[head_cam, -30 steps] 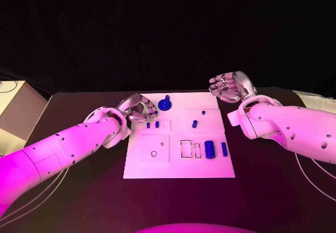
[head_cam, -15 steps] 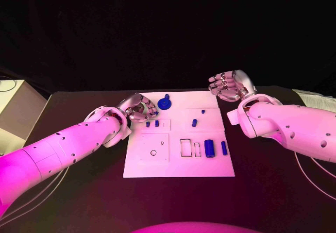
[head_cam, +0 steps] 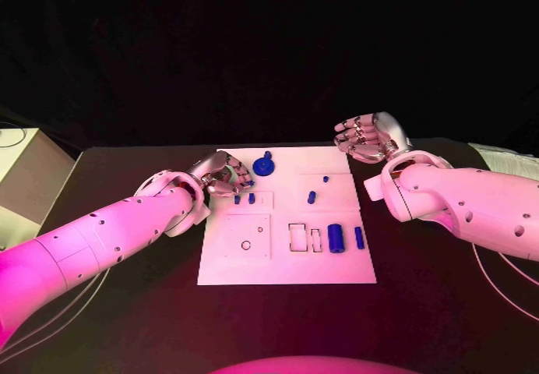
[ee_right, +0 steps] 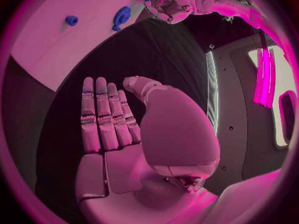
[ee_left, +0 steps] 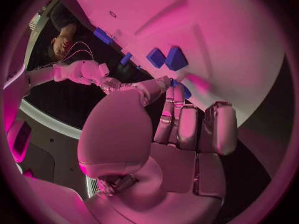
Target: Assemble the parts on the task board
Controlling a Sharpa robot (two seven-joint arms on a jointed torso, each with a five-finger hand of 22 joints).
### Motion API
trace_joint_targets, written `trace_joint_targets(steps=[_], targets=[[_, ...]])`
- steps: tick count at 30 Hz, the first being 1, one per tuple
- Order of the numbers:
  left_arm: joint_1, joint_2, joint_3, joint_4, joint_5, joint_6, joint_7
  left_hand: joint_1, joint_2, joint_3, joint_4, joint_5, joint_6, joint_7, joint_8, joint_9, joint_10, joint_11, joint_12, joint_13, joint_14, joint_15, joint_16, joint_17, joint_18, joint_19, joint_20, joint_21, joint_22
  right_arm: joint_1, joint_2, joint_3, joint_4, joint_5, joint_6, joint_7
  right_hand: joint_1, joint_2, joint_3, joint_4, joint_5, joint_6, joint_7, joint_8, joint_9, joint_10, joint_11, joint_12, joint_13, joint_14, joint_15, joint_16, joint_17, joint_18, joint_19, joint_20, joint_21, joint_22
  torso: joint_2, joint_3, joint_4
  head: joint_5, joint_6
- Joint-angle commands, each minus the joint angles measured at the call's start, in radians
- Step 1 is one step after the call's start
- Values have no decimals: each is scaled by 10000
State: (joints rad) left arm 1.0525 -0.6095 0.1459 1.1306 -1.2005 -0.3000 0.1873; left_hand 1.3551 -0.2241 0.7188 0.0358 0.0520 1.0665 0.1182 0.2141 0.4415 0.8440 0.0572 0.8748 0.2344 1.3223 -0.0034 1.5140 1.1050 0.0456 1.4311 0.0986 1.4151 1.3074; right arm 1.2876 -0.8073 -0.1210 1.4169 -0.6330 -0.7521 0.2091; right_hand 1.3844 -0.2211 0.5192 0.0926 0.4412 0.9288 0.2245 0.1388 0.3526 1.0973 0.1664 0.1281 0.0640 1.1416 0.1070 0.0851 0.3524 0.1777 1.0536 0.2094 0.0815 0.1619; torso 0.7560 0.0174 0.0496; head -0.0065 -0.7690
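The white task board (head_cam: 287, 269) lies mid-table. My left hand (head_cam: 225, 175) hovers over its far left part with fingers curled down; in the left wrist view a small blue part (ee_left: 185, 90) peeks out between the thumb and fingertips of this hand (ee_left: 181, 129). Two small blue blocks (head_cam: 237, 199) (ee_left: 176, 58) sit just beside it, and a round blue gear-like part (head_cam: 264, 166) (ee_right: 121, 17) lies next to the fingers. My right hand (head_cam: 365, 136) (ee_right: 118, 129) hangs beyond the board's far right corner, fingers straight, holding nothing.
A thick blue cylinder (head_cam: 336, 234) and a slim one (head_cam: 360, 238) lie on the board's right side beside outlined slots (head_cam: 299, 238). Two small pegs (head_cam: 312, 198) stand mid-board. A pale box (head_cam: 22, 171) sits at the table's left, with cables (head_cam: 505, 160) at the right.
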Motion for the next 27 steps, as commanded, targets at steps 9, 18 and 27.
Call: trace_joint_targets(steps=[9,18,27], targets=[[0,-14,8,44,-232,35,-46,-46,53,-56,-48,13,-38,-5,37,20,21,30,-47,2,64,44,4,49,73,54,1,74,907,-2,-7,3,24,-46,6,141,-118,-9,-4,-39,-57,69,-18,-32,-10,-6,-80,-54,-13,75,-2,-40,-11,31,71,8,15,-11,4,-1,7,-16,-4],[0,-39,9,55,-269,24,-110,-37,64,-59,-58,13,-40,0,38,22,22,30,-46,4,84,43,9,86,66,74,2,96,933,-2,-12,3,25,-46,0,149,-134,-7,4,-49,-56,68,-16,-47,-14,-10,-78,-66,-12,75,0,-49,-27,34,70,13,10,-44,-1,1,11,-23,-19],[0,-52,10,46,-296,17,-170,-25,76,-65,-71,14,-43,7,40,24,24,29,-45,7,98,42,13,109,56,100,1,125,965,-2,-18,3,27,-46,-5,155,-134,-7,4,-49,-56,68,-16,-47,-14,-10,-78,-66,-12,75,0,-49,-27,34,70,13,10,-44,3,0,5,-13,-21]])
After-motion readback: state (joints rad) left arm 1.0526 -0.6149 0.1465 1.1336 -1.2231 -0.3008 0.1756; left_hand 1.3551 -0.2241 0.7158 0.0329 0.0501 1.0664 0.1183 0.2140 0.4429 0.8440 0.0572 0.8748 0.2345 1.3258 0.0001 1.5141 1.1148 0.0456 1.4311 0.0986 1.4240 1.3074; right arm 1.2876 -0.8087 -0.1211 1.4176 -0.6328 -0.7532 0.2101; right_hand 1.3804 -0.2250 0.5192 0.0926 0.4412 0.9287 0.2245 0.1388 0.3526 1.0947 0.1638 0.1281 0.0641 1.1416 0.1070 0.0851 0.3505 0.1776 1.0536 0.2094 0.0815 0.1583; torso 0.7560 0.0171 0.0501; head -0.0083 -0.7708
